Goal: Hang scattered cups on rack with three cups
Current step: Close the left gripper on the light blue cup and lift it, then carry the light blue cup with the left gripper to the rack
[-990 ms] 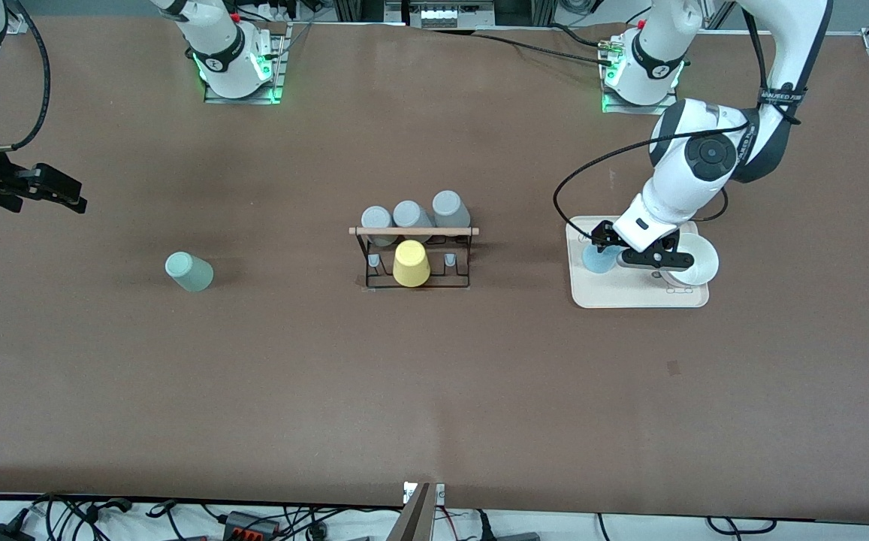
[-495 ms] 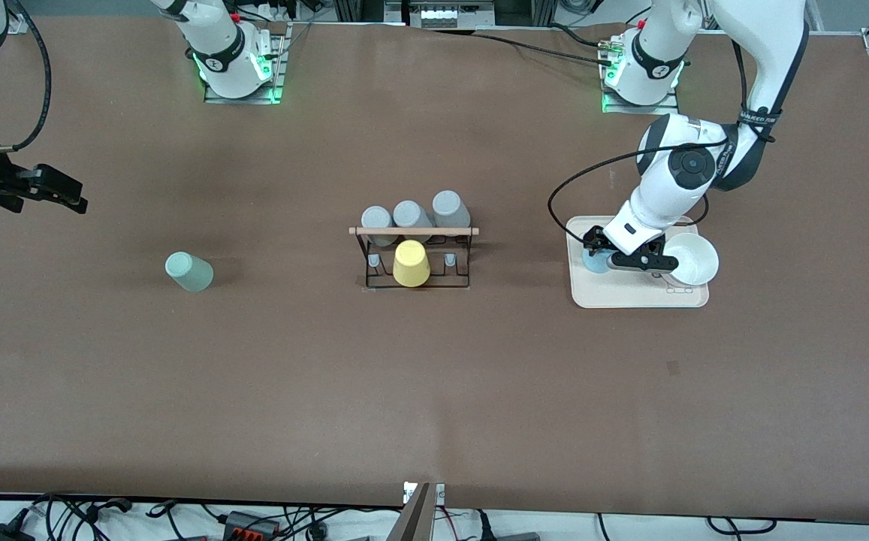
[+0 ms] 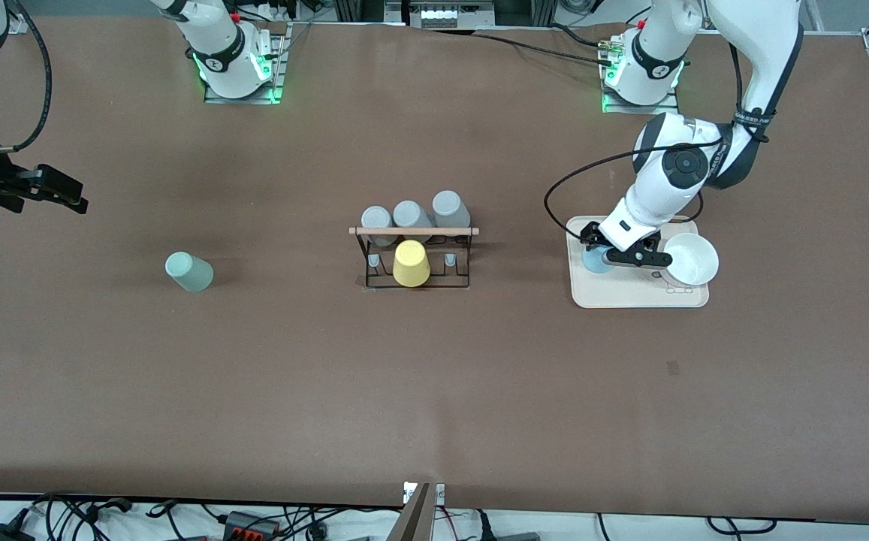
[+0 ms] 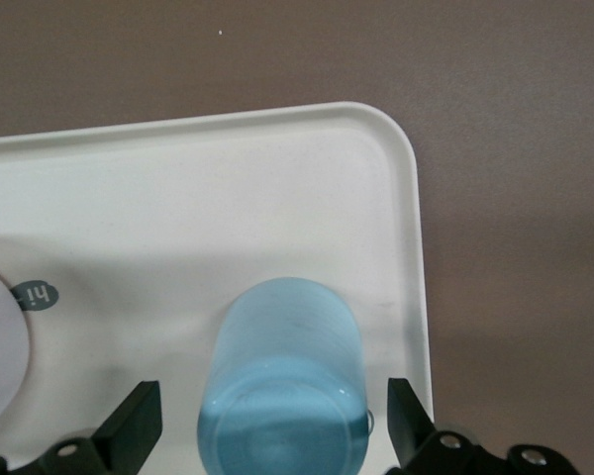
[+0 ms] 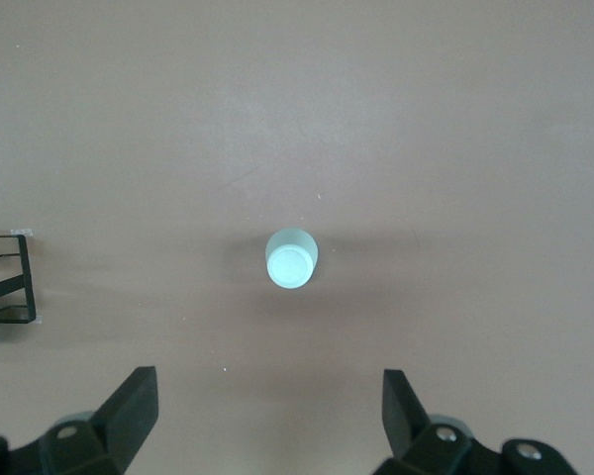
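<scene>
The light blue cup (image 4: 282, 381) stands upside down on the cream tray (image 3: 633, 297), toward the left arm's end of the tabletop, just beside a white bowl (image 3: 691, 259) on the same tray; the left tool (image 4: 275, 430) is down at it with its fingers (image 4: 131, 427) spread, one on either side of the cup's wall and not yet touching it; the cup is not held. The mint green cup (image 3: 188, 271) stands alone, also inverted, on the bare tabletop toward the right arm's end, well apart from the rack (image 3: 415, 259); the right tool (image 5: 267, 421) waits high above it with its fingers wide apart.

The rack sits mid-tabletop with a yellow cup (image 3: 410, 264) on its middle peg and free pegs on both sides of it; three grey cups (image 3: 411, 215) hang in a row on the rack's far-side pegs.

Both cups look like small, light, stiff plastic tumblers with a smooth, probably slippery skin; they taper, so a squeeze on the slanted wall is likely to push the cup out of the grip; the safer hold seems to be low on the wall toward the wider rim, fingers square across the middle, with moderate pressure; being light, the blue cup may skid or tip on the smooth tray if one finger arrives first.
</scene>
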Controlling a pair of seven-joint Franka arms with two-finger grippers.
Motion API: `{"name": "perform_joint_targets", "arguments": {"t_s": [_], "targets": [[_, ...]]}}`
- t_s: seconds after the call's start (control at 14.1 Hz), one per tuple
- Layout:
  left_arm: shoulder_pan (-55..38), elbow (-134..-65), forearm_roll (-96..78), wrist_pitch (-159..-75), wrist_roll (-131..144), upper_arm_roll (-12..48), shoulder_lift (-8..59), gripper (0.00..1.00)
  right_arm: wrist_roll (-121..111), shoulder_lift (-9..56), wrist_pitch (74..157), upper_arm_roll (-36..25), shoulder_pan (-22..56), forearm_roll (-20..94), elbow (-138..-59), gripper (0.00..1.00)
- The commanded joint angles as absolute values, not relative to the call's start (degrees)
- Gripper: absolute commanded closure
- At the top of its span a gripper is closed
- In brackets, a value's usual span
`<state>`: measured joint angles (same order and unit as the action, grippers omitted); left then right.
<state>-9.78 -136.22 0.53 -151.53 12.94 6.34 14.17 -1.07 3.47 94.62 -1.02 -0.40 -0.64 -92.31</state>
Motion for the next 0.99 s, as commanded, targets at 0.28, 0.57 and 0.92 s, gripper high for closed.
{"name": "perform_joint_targets", "arguments": {"t_s": [0.28,0.57,0.92], "targets": [[-9.2,-137.1,-0.2,-153.3,12.2,6.8,12.9,0.78,-1.6,3.1,94.7,-0.9,-0.3,-0.5,-92.8,0.00],[-9.0,-132.0,-0.1,-145.9,12.4,6.8,7.8,0.78,-1.7,3.2,95.1,-0.9,-0.4,-0.5,-92.8,0.00],[-10.0,-103.2,-0.2,-119.7,13.2,8.6,13.0,0.79,-1.7,3.2,95.2,-0.9,-0.4,-0.5,-92.8,0.00]]}}
